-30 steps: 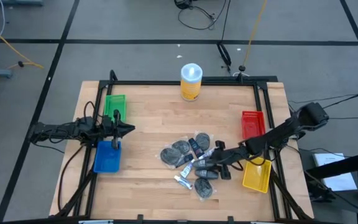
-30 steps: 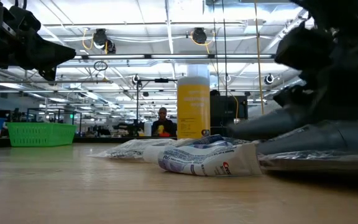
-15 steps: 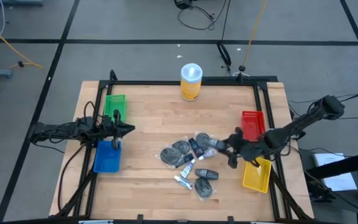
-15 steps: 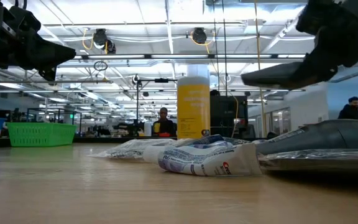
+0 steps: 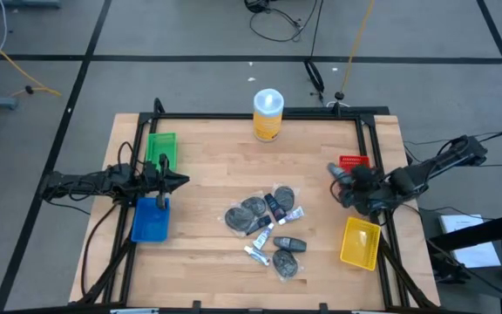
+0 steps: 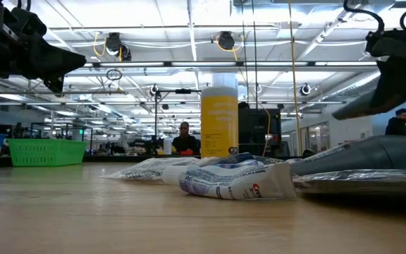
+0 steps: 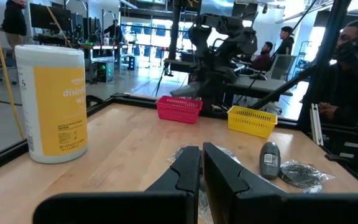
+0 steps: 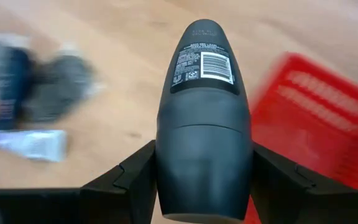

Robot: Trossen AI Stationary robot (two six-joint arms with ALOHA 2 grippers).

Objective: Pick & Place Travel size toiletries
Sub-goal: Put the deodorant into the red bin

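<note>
Since the earlier frames the right arm had swung away from the toiletry pile toward the red bin, carrying an item with it; the left arm had not shifted.

High view: the right gripper [image 5: 342, 179] was at the table's right side, over the near end of the red bin [image 5: 352, 162]; the pile of toiletries [image 5: 267, 225] lay mid-table, well apart from it; the yellow bin [image 5: 360, 242] sat just nearer the front edge; the left gripper [image 5: 174, 180] waited at the left, between the green bin [image 5: 161, 146] and the blue bin [image 5: 151, 218]; the yellow canister [image 5: 267, 113] stood at the far edge.

Low view: packets and a tube [image 6: 235, 180] lay on the table [image 6: 118, 212]; the right arm hung raised at the right, clear of the surface.

Left wrist view: the left gripper's fingers [image 7: 188, 169] stood close together with a thin gap, holding nothing.

Right wrist view: the right gripper [image 8: 202, 177] was clamped on a dark grey bottle [image 8: 204, 118], label outward; the red bin [image 8: 316, 124] lay just beside and below it; a tube [image 8: 27, 144] and packets remained behind on the wood.

Judgement: the transport step was in hand; the next move would call for centring the bottle over the red bin, lowering, then opening the fingers.
</note>
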